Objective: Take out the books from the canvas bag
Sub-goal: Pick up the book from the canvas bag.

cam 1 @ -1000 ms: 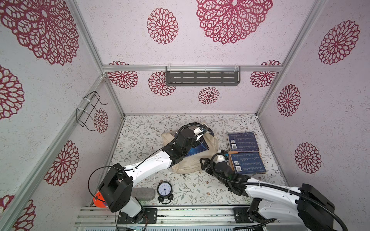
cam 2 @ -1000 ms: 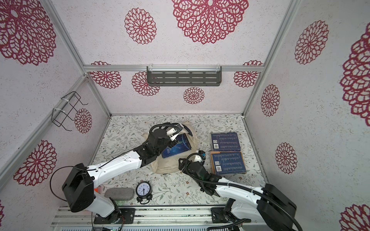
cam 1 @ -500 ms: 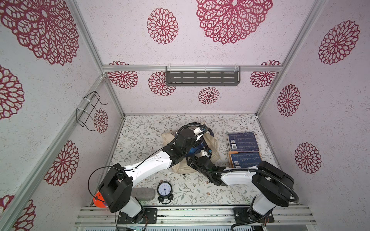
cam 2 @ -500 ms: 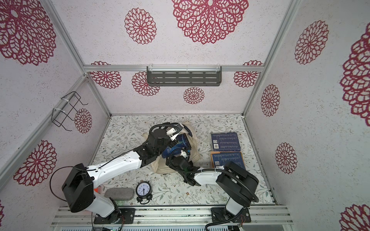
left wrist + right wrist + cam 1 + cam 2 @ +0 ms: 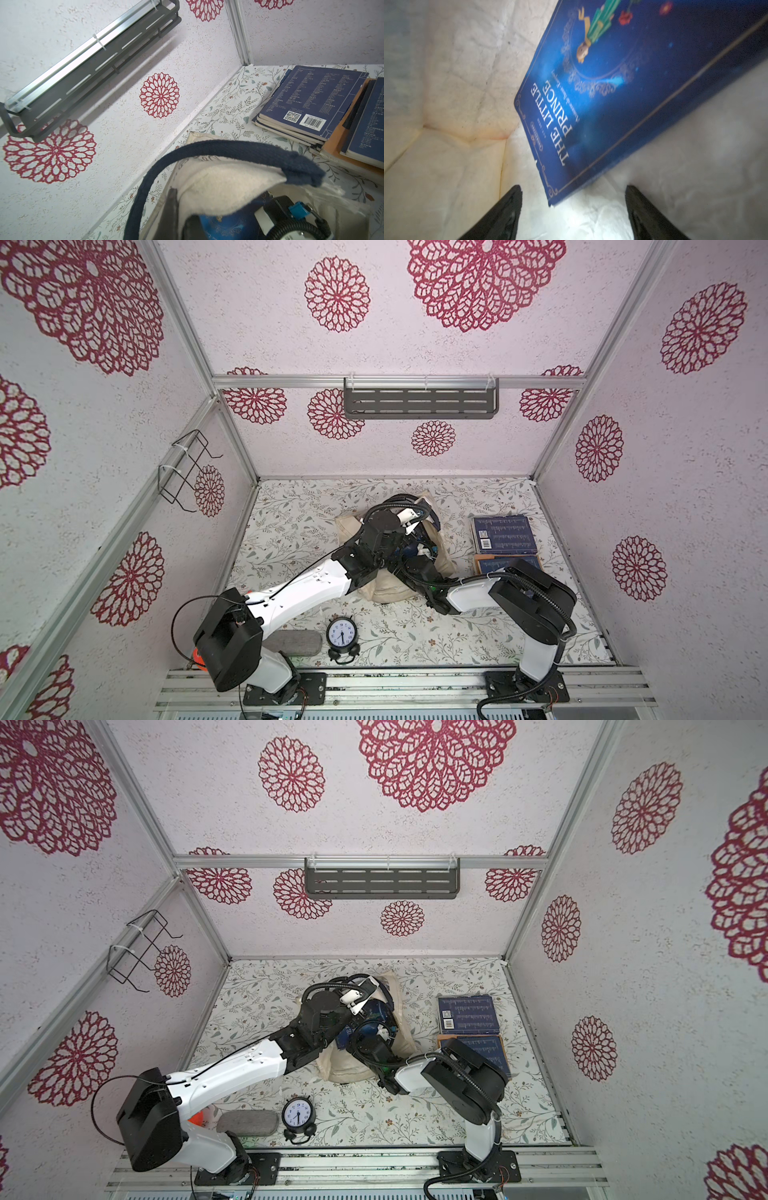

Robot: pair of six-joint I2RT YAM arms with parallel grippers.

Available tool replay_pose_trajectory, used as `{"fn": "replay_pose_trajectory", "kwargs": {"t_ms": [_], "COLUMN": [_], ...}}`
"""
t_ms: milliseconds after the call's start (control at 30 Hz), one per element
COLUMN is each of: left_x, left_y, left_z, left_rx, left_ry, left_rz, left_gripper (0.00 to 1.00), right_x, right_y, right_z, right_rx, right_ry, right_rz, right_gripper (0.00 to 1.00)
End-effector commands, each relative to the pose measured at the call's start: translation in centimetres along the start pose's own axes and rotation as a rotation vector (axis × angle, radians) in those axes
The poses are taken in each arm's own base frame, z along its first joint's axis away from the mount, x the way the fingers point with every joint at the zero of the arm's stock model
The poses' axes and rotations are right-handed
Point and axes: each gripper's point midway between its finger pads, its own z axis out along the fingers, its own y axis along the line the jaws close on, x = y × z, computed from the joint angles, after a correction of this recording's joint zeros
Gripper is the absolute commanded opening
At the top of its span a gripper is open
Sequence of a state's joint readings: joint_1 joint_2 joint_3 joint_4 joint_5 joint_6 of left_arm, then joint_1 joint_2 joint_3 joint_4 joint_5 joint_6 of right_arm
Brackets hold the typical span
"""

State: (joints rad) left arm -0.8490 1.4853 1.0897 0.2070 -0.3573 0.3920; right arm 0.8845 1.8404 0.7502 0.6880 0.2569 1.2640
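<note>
The cream canvas bag (image 5: pixel 386 593) (image 5: pixel 345 1069) lies mid-table in both top views. My left gripper (image 5: pixel 182 204) is shut on its cream rim (image 5: pixel 224 187), holding the mouth up under the navy handle (image 5: pixel 228 149). My right gripper (image 5: pixel 573 187) is open inside the bag, its fingers either side of the near corner of a blue book (image 5: pixel 623 93) titled The Little Prince, without touching it. That book (image 5: pixel 226 224) also shows in the left wrist view. Two stacks of navy books (image 5: pixel 505 534) (image 5: pixel 469 1014) (image 5: pixel 311 99) lie right of the bag; the nearer stack (image 5: pixel 490 1048) has an orange-tan one.
A black alarm clock (image 5: pixel 341 635) and a grey oblong pad (image 5: pixel 297 642) sit near the front edge. A dark slotted shelf (image 5: pixel 419 402) hangs on the back wall and a wire rack (image 5: pixel 187 472) on the left wall. Both arms cross over the bag.
My right arm has swung left from beside the book stacks and pushed its open gripper into the bag's mouth. The left gripper still holds the rim in the same place.
</note>
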Motion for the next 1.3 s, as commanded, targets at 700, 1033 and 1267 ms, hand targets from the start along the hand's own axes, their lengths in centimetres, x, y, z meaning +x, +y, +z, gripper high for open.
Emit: {"fn": "replay_pose_trajectory", "kwargs": {"t_ms": [700,1033,1267], "left_x": [-6.4,-5.4,-4.1], "left_y": [1.4,0.7,0.8], "left_z": [-3.7,-2.8,-1.6], "left_rx": [-0.041,-0.042,-0.081], "left_ry": [-0.242,-0.207,-0.149], "left_rz": [-0.032,-0.017,0.002], "left_gripper": [0.0,0.0,0.0], "right_x": [-6.1,-6.6,-7.1], "right_y": [6.1,5.6,6.2], "right_z": [0.8,0.7,0.1], "right_rx": [-0.31,-0.268,-0.269], "right_ry": [-0.196,-0.212,-0.221], "right_rz": [-0.066,-0.055,-0.067], "right_gripper": [0.52,0.28,0.12]}}
